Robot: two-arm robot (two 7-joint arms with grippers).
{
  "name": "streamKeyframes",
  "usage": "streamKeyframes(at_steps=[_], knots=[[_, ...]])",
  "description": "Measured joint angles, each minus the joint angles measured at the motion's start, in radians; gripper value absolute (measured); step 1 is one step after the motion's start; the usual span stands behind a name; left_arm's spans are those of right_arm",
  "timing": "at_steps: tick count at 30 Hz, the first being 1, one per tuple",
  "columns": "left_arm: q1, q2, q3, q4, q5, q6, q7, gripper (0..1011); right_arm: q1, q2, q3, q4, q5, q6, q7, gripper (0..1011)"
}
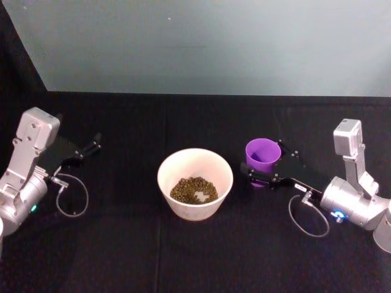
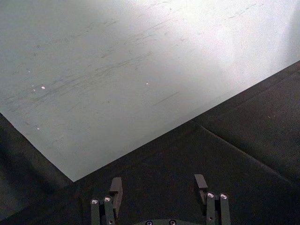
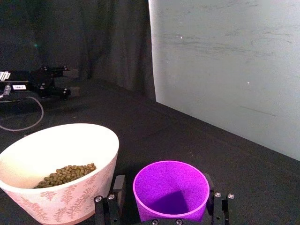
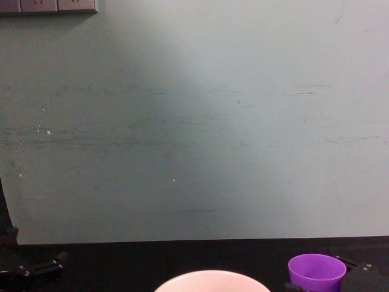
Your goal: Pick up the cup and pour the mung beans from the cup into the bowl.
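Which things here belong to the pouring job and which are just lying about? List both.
Job:
cup, upright and empty, between the right gripper fingers
bowl, holding the mung beans

Lying about:
left gripper, open, idle at the left
black table cloth

One purple cup (image 1: 263,154) stands on the one black tabletop (image 1: 122,244). There is one pale bowl (image 1: 195,183), and in it one heap of mung beans (image 1: 193,190), too many and too small to count singly. Two robot arms show, each with one hand: the left hand (image 1: 95,143) and the right hand (image 1: 264,166).
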Motion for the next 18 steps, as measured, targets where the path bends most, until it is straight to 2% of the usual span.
streamKeyframes(at_steps=[4, 11, 18], knots=[[0.0, 0.0, 0.0, 0.0, 0.0, 0.0, 0.0, 1000, 0.0, 0.0, 0.0, 0.0, 0.0, 0.0, 0.0, 1000], [0.0, 0.0, 0.0, 0.0, 0.0, 0.0, 0.0, 1000, -0.034, 0.02, 0.021, -0.074, 0.021, 0.01, -0.02, 1002], [0.0, 0.0, 0.0, 0.0, 0.0, 0.0, 0.0, 1000, -0.072, 0.038, 0.048, -0.151, 0.063, 0.01, -0.023, 1000]])
